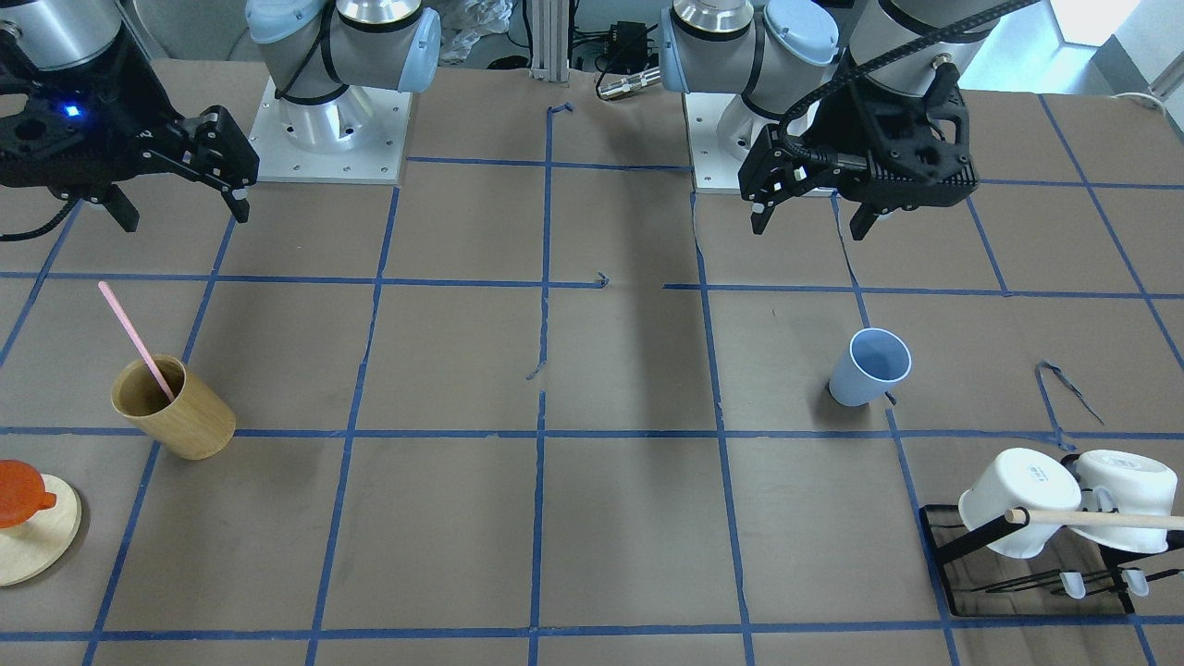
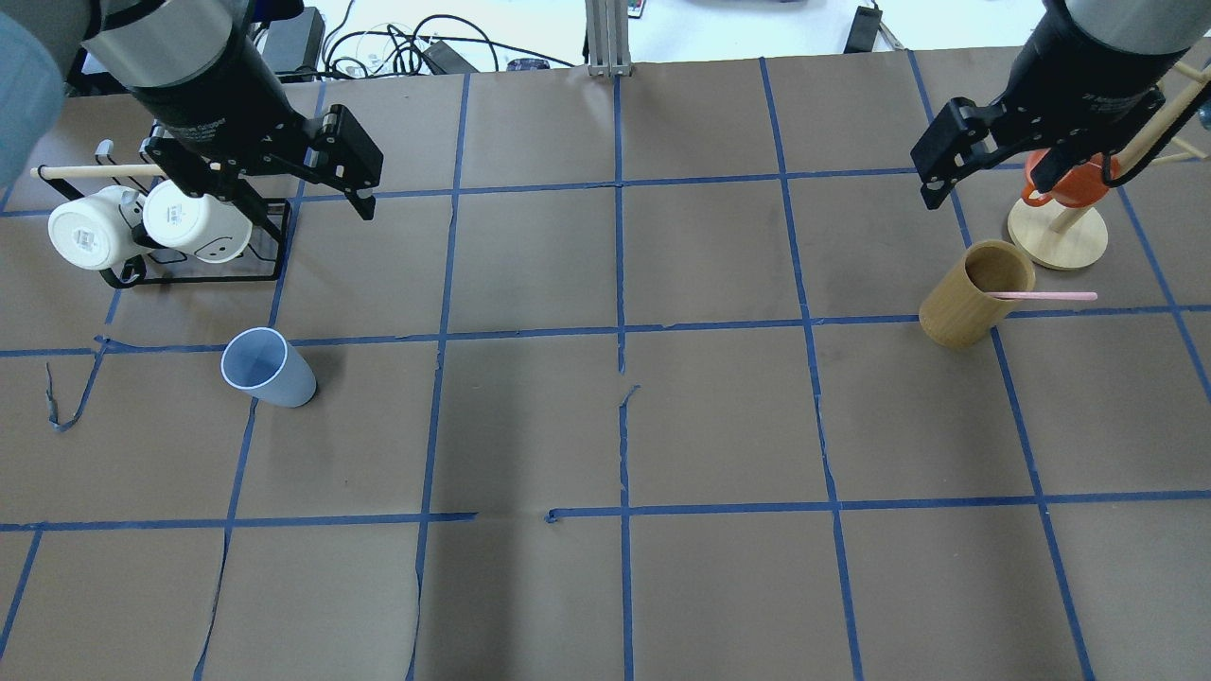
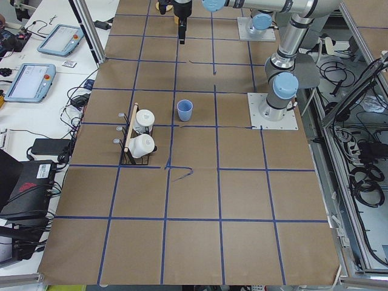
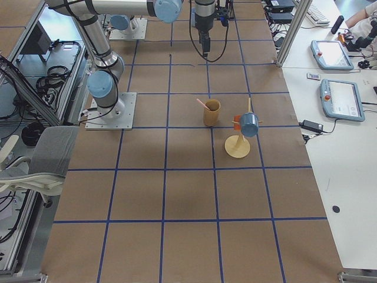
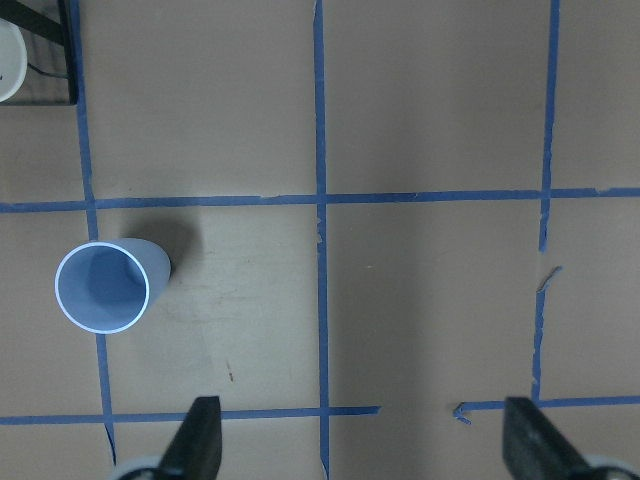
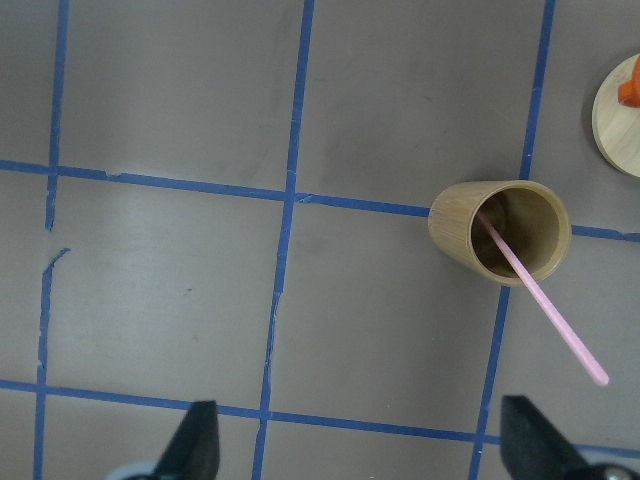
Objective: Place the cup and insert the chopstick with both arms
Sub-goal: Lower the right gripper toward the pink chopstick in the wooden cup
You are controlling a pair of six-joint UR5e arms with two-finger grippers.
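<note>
The pale blue cup [image 1: 869, 367] stands upright on the table on my left side; it also shows in the overhead view [image 2: 268, 368] and the left wrist view [image 5: 105, 285]. My left gripper [image 1: 809, 225] hangs open and empty above the table, behind the cup [image 3: 184, 110]. The pink chopstick [image 1: 137, 340] leans in a tan wooden cup [image 1: 176, 407] on my right side, its top end sticking out [image 6: 545, 300]. My right gripper [image 2: 982, 189] hangs open and empty above and behind the wooden cup [image 2: 974, 293].
A black rack with two white mugs [image 2: 142, 227] and a pale wooden rod stands on the table past the blue cup. A round wooden stand [image 2: 1060, 232] with an orange cup [image 1: 20, 495] stands by the wooden cup. Blue tape lines grid the brown table.
</note>
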